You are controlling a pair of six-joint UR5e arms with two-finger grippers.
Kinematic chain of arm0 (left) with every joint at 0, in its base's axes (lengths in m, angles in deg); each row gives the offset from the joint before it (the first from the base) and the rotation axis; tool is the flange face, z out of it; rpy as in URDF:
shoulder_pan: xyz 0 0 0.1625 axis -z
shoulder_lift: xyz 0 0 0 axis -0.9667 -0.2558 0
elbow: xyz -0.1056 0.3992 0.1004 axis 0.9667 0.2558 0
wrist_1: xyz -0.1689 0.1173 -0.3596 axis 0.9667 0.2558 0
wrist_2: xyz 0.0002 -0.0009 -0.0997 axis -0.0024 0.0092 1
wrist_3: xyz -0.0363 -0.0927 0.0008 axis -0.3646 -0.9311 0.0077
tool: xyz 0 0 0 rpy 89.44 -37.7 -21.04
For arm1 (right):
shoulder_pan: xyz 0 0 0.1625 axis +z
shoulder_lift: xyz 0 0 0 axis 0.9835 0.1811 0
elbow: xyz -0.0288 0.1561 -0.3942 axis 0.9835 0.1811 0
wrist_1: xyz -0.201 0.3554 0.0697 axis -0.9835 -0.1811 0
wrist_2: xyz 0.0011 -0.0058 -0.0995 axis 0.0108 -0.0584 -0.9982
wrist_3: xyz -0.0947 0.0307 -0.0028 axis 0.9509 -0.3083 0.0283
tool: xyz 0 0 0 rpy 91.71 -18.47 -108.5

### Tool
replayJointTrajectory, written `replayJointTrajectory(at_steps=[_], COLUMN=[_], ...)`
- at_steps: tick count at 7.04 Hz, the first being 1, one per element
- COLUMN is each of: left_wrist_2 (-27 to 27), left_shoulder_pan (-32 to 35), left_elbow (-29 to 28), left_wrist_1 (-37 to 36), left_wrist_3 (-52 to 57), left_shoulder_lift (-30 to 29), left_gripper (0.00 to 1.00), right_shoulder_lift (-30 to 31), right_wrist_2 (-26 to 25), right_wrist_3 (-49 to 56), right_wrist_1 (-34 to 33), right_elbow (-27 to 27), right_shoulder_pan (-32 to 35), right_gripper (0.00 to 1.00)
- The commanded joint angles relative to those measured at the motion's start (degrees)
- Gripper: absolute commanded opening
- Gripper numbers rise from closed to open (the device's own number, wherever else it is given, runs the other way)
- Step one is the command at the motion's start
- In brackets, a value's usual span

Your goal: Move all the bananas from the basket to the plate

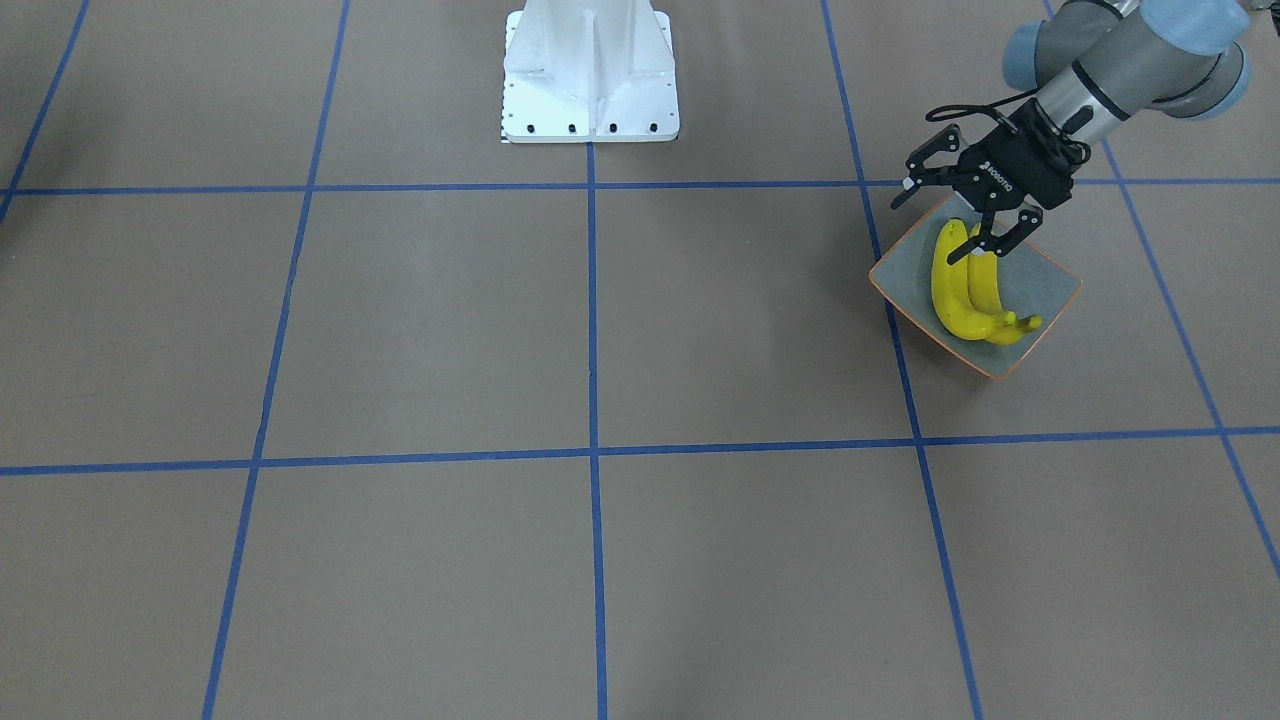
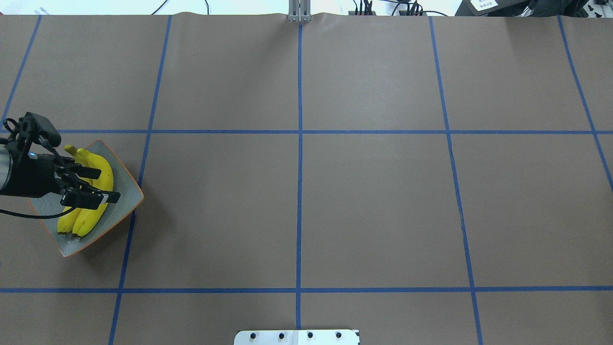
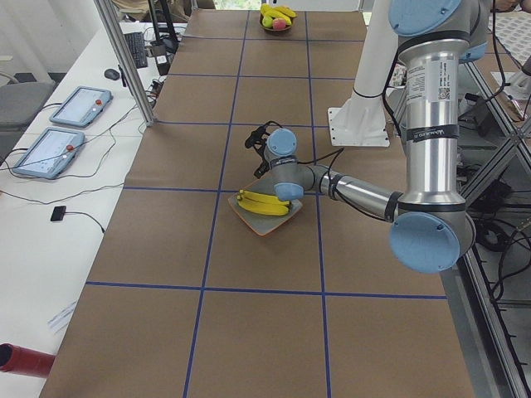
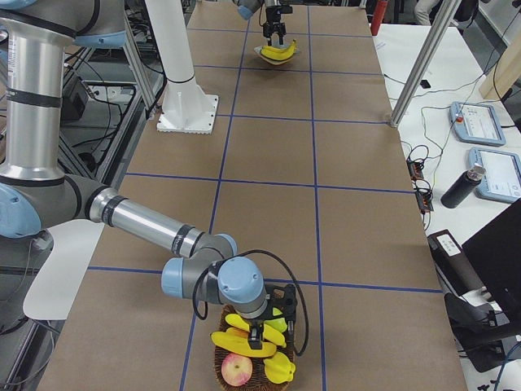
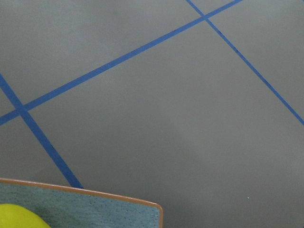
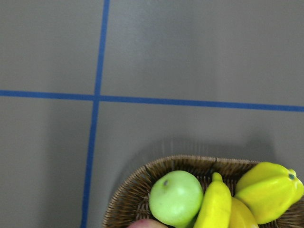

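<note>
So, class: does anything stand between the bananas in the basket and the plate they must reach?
Nothing visible on the table between the basket and the plate, only tape lines; the white base stands aside. The open left end effector does hang over the plate, above two bananas lying there.

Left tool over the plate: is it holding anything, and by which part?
Nothing is held. The left tool hangs open above one end of the two bananas lying on the plate.

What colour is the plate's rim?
Orange; the plate itself is speckled grey. Left wrist view shows it best.
</note>
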Motion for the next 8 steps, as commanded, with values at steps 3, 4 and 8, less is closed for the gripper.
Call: replayJointTrajectory(at_steps=[3,4,8], left_wrist_2=[-0.07,-0.07,-0.15], left_shoulder_pan=[0.17,0.26,0.34], left_elbow=[0.26,0.35,0.62], left_wrist_1=[0.00,0.00,0.09], left_wrist_3=[0.00,0.00,0.00], left_shoulder_lift=[-0.60,-0.60,-0.25], left_gripper=[1.00,1.00,1.00], right_shoulder_lift=[8.55,8.55,6.01], right_wrist_2=[-0.62,-1.05,-1.85], right_wrist_3=[-9.25,-13.28,-19.82], right_wrist_1=[17.89,21.58,23.64], right_elbow=[6.39,7.81,9.58], right_shoulder_pan=[0.05,0.05,-0.56], right_gripper=[0.95,0.95,0.88])
